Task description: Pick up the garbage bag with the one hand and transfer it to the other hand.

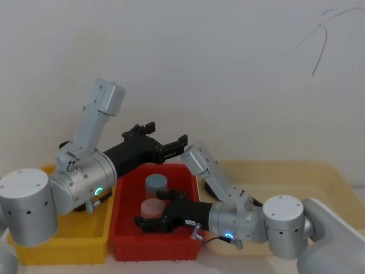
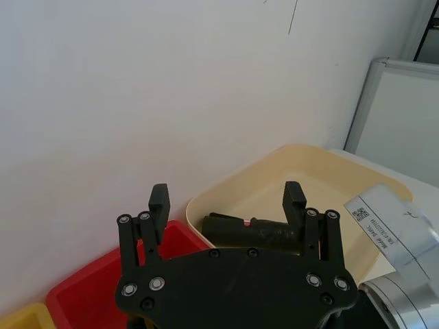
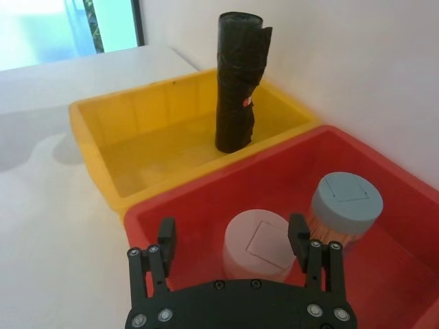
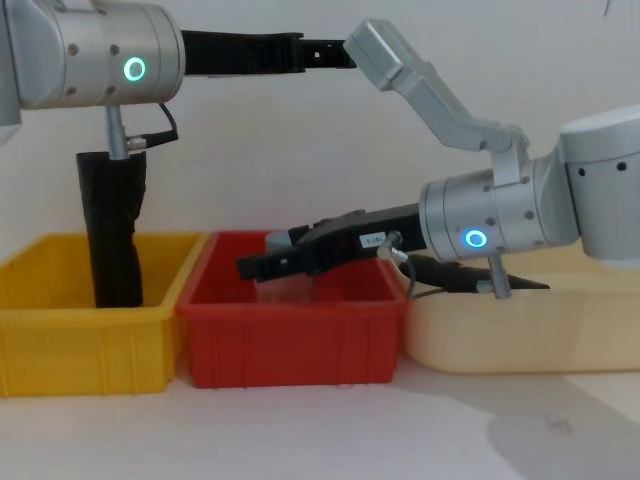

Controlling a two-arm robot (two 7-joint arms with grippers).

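The garbage bag (image 2: 254, 232) is a black roll lying in the cream tray (image 2: 274, 171). In the chest view its tapered end (image 4: 522, 283) shows behind my right arm. My left gripper (image 1: 166, 135), on the arm with the green ring, hangs open and empty high over the back of the red bin (image 1: 154, 248). In its wrist view the left gripper (image 2: 226, 205) points toward the bag from well above. My right gripper (image 1: 149, 220), on the blue-ring arm, is open and low over the red bin, just short of the pink cylinder (image 3: 257, 240).
The red bin holds a grey cylinder (image 1: 155, 184) and the pink one (image 1: 151, 206). A straighter black roll (image 3: 240, 82) stands upright in the yellow bin (image 3: 103, 116) on the left. The wall is close behind all three containers.
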